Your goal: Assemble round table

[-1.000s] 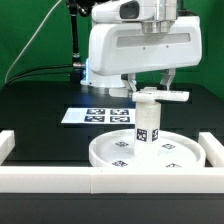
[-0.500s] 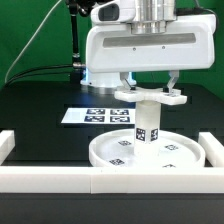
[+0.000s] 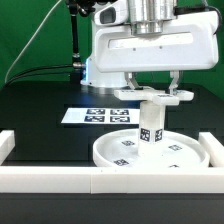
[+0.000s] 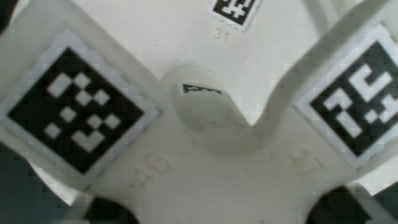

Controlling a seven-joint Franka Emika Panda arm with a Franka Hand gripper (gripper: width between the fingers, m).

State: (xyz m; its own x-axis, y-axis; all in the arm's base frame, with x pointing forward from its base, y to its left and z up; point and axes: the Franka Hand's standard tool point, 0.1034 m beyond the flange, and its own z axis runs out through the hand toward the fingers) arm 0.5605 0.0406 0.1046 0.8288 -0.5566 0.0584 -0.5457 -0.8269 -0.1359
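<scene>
The white plastic cross-shaped piece with rounded ends [image 3: 151,95] sits flat on top of the short thick white post [image 3: 150,124], and the post stands straight up inside the big shallow white round disc with a rim [image 3: 150,152]. The gripper [image 3: 153,85] hangs right above the cross, with its fingers coming down on both sides of it, and the tips are closed on it, so it is holding the cross. In the wrist view the cross [image 4: 196,120] fills almost everything (two square tags show on its arms). The post's long line points straight up at the gripper, so the next move is probably a turn or a lift along that line. The white border rail [image 3: 60,178] runs close in front of the disc, and the marker board [image 3: 100,115] lies behind it on the black surface [image 3: 40,105], with open room above.
</scene>
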